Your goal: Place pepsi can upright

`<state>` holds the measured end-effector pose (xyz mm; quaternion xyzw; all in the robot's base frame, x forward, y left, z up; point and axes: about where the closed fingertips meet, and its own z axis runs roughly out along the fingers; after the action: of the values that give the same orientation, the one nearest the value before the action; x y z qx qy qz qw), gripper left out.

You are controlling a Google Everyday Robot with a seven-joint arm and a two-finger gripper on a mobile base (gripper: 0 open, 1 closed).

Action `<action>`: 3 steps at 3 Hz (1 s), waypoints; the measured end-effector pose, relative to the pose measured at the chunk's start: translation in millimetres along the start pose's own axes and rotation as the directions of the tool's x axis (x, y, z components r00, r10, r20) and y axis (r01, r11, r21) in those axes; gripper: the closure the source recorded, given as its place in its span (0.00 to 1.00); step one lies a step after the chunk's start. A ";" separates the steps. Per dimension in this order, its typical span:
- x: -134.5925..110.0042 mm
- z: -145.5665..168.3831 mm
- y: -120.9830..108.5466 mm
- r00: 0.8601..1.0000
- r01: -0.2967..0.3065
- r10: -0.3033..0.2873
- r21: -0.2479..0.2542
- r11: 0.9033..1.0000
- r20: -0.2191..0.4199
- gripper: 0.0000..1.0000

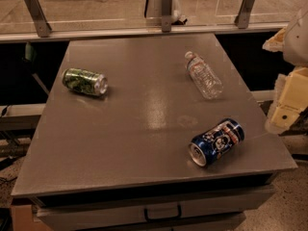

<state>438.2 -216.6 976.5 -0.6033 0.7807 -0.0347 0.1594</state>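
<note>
The pepsi can (216,142), dark blue with white and red graphics, lies on its side on the grey table (139,129) near the front right corner, its silver end facing the front left. My gripper (288,102), a cream-coloured part of the arm, hangs at the right edge of the view, just beyond the table's right edge and to the right of the can. It holds nothing that I can see.
A green can (85,81) lies on its side at the left of the table. A clear plastic bottle (204,75) lies at the back right. A glass railing with metal posts (166,8) runs behind the table. A drawer handle (162,212) shows below the front edge.
</note>
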 end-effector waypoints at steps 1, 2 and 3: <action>0.0 0.0 0.0 1.000 0.000 0.000 0.000 1.000 0.000 0.00; -3.2 8.1 4.2 0.997 0.069 -0.068 -0.015 0.998 0.027 0.00; -14.3 36.9 29.7 0.967 0.247 -0.242 -0.059 0.967 0.086 0.00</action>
<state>424.4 -189.8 937.1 -0.7010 0.6942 -0.0033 0.1633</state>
